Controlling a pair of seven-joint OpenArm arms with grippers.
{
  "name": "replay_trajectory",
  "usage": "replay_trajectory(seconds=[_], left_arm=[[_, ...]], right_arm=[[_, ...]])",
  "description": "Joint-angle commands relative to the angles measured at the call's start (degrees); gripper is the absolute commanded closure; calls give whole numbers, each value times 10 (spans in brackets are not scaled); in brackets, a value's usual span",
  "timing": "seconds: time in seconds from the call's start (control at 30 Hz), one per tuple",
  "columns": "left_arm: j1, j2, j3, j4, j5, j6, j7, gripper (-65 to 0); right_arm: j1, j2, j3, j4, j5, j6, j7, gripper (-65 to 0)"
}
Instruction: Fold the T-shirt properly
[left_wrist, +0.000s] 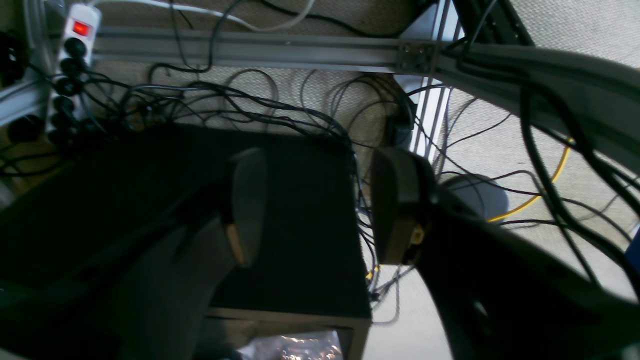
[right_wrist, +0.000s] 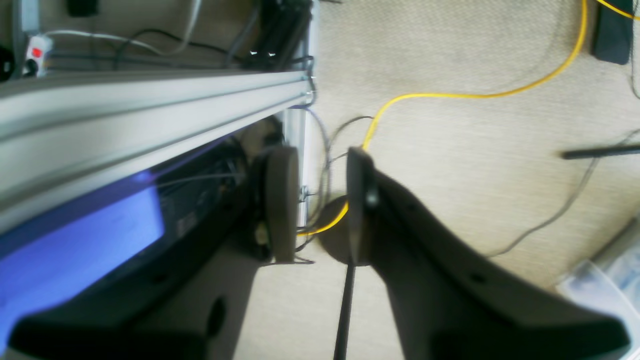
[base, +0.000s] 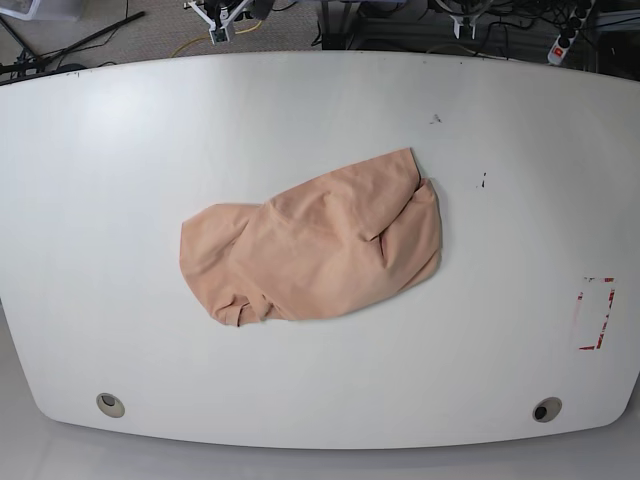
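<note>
The peach T-shirt (base: 320, 245) lies crumpled in a loose heap at the middle of the white table (base: 320, 100), with one part folded over at its right end. Neither gripper is near it. In the left wrist view my left gripper (left_wrist: 320, 200) hangs open over the floor behind the table, with nothing between its fingers (left_wrist: 247, 200). My right gripper (right_wrist: 320, 200) is open too, with a narrower gap and nothing held. It also faces the carpet beside the table frame.
A red rectangle outline (base: 595, 315) marks the table's right side, and a round hole (base: 110, 404) sits near each front corner. Off the table are a black box (left_wrist: 300, 210), tangled cables, a power strip (left_wrist: 75, 50), an aluminium rail (left_wrist: 250, 50) and a yellow cable (right_wrist: 450, 95).
</note>
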Motion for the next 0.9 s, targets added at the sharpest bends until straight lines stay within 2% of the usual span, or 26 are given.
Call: replay_trajectory(seconds=[0.0,0.3,0.47,0.7,0.87], left_arm=[[28,-1,-1,48,-1,0,-4,-307],[140,3,-1,212,-1,0,-4,-307],[212,1,-1,307,-1,-1,-4,-307],[327,1,-1,463,-1,-1,-4,-307],[390,1,-2,558,-1,-1,-4,-307]], right_arm=[[-28,3,2,35,1,5,6,-152],[-129,-17,3,158,2,5,5,-152],[-188,-29,3,250,6,5,-26,-152],[-275,-24,2,393,98,9,-72,-152],[-329,-17,2,471,123,8,-78,-152]])
